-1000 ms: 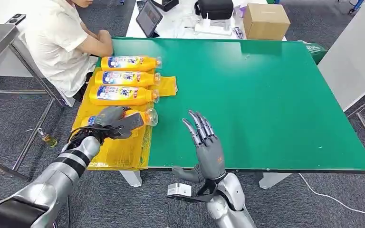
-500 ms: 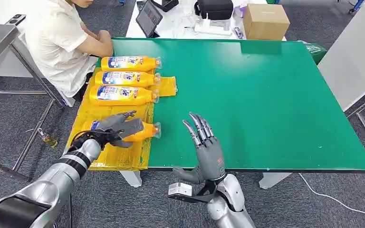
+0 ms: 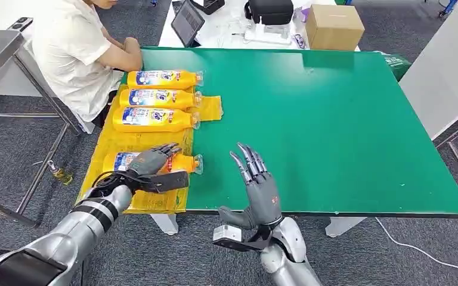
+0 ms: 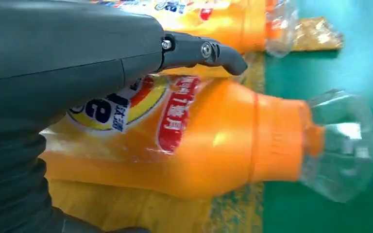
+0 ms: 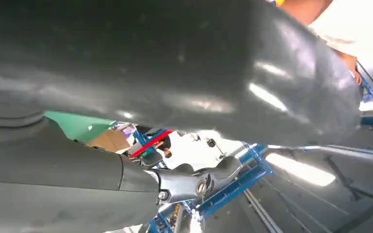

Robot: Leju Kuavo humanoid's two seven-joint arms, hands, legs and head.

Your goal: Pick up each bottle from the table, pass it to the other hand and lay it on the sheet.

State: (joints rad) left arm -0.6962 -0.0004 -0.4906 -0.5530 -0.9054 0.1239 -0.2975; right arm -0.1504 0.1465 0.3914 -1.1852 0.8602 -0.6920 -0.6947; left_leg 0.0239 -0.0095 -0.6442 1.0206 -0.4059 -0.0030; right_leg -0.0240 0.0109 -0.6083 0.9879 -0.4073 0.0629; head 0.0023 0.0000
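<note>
My left hand [image 3: 155, 164] rests over the fourth bottle [image 3: 182, 162], fingers apart, letting it settle on the yellow sheet [image 3: 155, 196] at the surface's near left corner. My right hand [image 3: 261, 190] waits, fingers spread, empty.

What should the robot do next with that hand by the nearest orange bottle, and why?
Probably draw the left hand back toward its body. The fourth bottle lies on its side on the yellow sheet beside three others, and the fingers look spread apart rather than gripping it, so it seems placed. The right hand is open and holds nothing.
</note>
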